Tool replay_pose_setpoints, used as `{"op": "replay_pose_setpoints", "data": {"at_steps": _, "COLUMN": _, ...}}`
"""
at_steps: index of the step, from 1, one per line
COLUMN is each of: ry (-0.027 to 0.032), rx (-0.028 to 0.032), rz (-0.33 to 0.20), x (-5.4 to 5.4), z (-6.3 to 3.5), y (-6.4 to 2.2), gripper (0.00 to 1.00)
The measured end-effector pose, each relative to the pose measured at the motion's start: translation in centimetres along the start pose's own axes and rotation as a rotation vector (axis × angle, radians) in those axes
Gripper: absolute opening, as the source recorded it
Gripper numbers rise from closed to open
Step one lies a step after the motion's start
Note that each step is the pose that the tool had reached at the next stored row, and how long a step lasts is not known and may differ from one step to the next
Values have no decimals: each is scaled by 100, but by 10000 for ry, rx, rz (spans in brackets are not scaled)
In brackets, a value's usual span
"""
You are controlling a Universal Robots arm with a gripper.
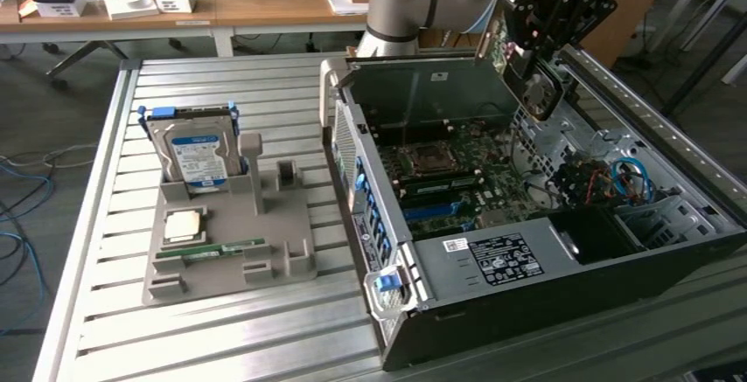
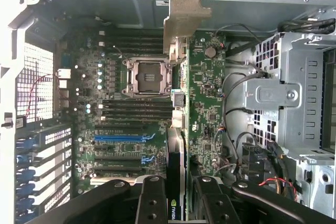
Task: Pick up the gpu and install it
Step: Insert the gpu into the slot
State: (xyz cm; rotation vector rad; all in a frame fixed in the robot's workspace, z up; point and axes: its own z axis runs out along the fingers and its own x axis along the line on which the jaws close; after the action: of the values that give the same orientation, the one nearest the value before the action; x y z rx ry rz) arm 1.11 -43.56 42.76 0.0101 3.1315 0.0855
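Note:
My gripper hangs over the far side of the open computer case and is shut on the gpu, a dark card held on edge above the motherboard. In the wrist view the gpu appears edge-on between the two black fingers, and its pale metal bracket points toward the case's far wall. The card sits above the board, roughly in line with the CPU socket. The blue expansion slots lie off to one side of it.
A grey holder tray on the slatted metal table carries a hard drive with a blue-white label, a CPU chip and a green memory stick. Cables and a drive cage crowd the case's other side.

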Motion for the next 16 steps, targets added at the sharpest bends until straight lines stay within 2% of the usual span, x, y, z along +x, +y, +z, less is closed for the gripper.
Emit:
{"op": "replay_pose_setpoints", "data": {"at_steps": 6, "ry": 4, "rx": 0, "rz": -61, "x": 0, "z": 0, "y": 0, "gripper": 27}}
{"op": "replay_pose_setpoints", "data": {"at_steps": 16, "ry": 100, "rx": 45, "rz": -1785, "x": 1, "z": 2, "y": 0, "gripper": 27}}
